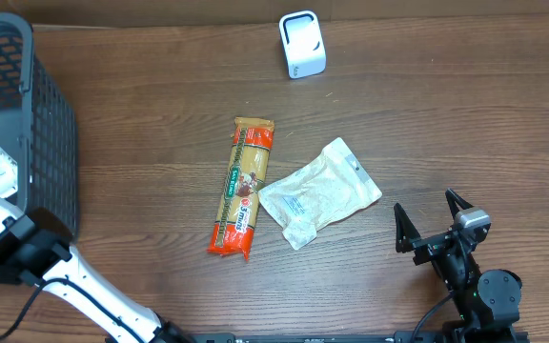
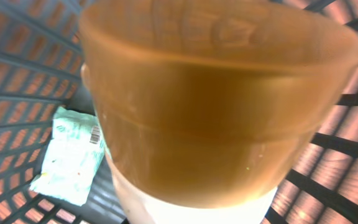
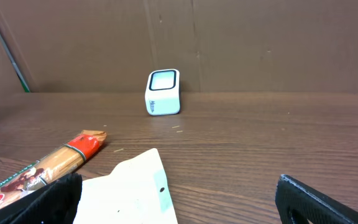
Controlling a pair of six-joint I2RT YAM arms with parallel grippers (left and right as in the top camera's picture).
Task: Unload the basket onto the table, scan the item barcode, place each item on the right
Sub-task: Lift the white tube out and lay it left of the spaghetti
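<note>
Overhead: left arm point(image 1: 93, 286) reaches into basket point(image 1: 50, 124), far left of scanner point(image 1: 302, 44); right claw point(image 1: 423, 199) wide open.
Left wrist: 1 orange-capped tube fills view, in basket; left claw clenched, grip hidden.
Right wrist: scanner ahead, no tube.

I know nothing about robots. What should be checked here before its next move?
1. Left gripper shut: ok, inside the basket.
2. Grip on the orange-capped container filling its camera: cannot tell, fingers hidden.
3. That container's barcode located: cannot tell, none shows.
4. Scanner standing alone, nothing in front of it: ok.
5. Right gripper open and apart from the white pouch: ok.
6. Pasta packet off the line from basket to scanner: probably ok.
</note>
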